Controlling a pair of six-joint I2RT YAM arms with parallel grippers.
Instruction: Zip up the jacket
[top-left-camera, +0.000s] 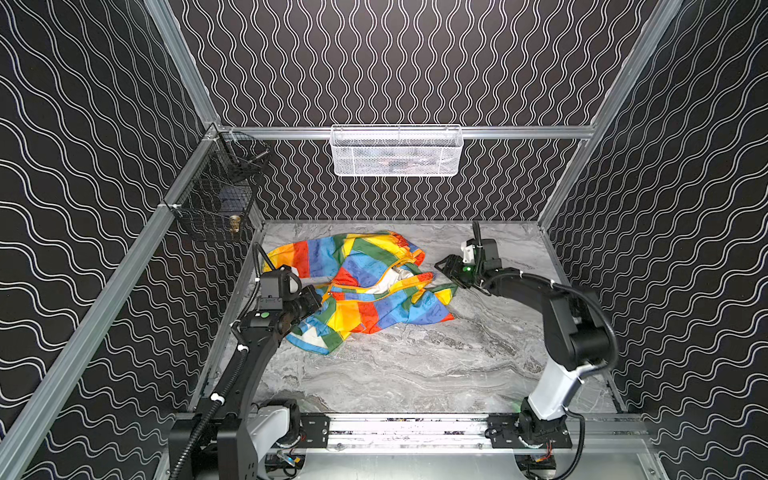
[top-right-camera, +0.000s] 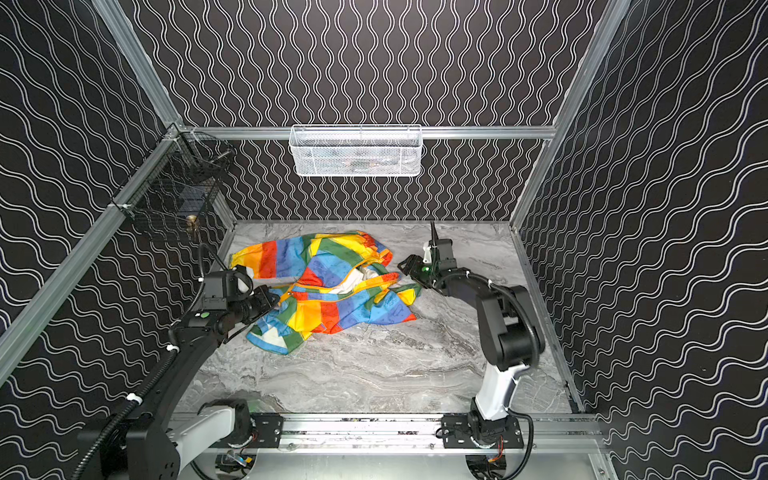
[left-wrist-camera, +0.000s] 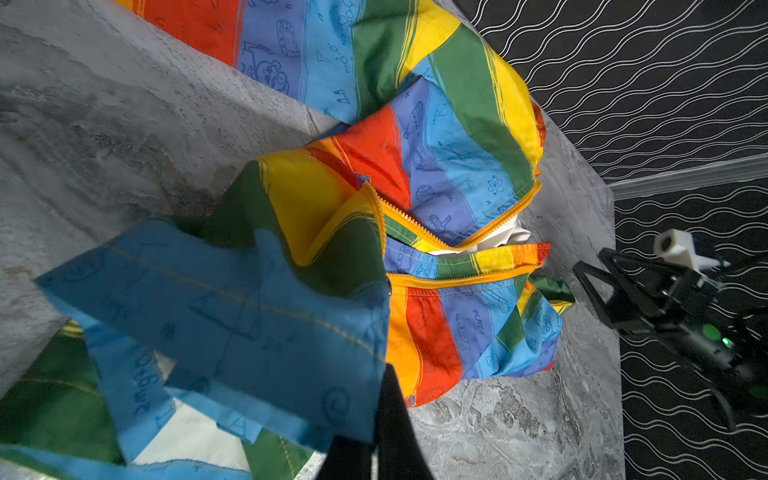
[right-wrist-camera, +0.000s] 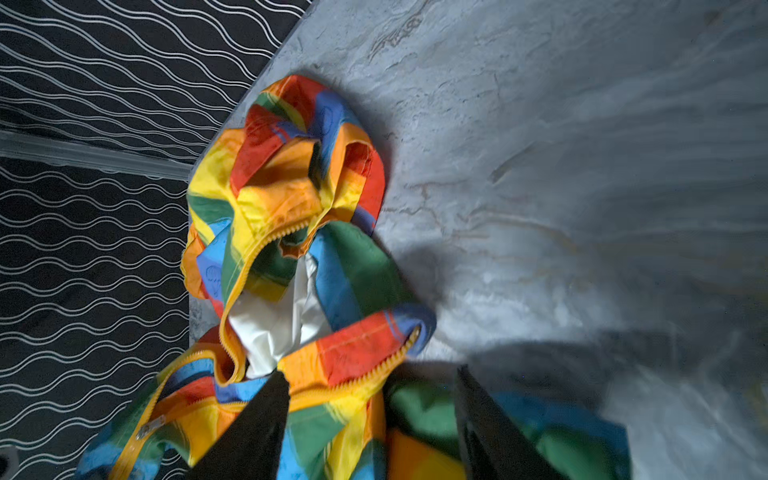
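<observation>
The rainbow-striped jacket (top-left-camera: 365, 286) (top-right-camera: 332, 291) lies crumpled at the back left of the marble table, with its white lining showing where the front gapes. The two halves of its orange zipper (left-wrist-camera: 453, 280) run apart towards the collar, and a metal pull (right-wrist-camera: 149, 428) sits low on the zipper. My left gripper (top-left-camera: 313, 300) (top-right-camera: 270, 297) is shut on the jacket's blue hem (left-wrist-camera: 249, 316), which drapes over its fingers (left-wrist-camera: 390, 407). My right gripper (top-left-camera: 444, 266) (top-right-camera: 406, 266) (right-wrist-camera: 372, 374) stands open at the jacket's right edge, its jaws wide apart over the zipper edge and green fabric.
A white mesh basket (top-left-camera: 397, 151) hangs on the back wall and a black wire basket (top-left-camera: 216, 199) on the left wall. Bare marble tabletop (top-left-camera: 415, 365) stretches in front of and to the right of the jacket. The arms' mounting rail (top-left-camera: 415, 428) runs along the front edge.
</observation>
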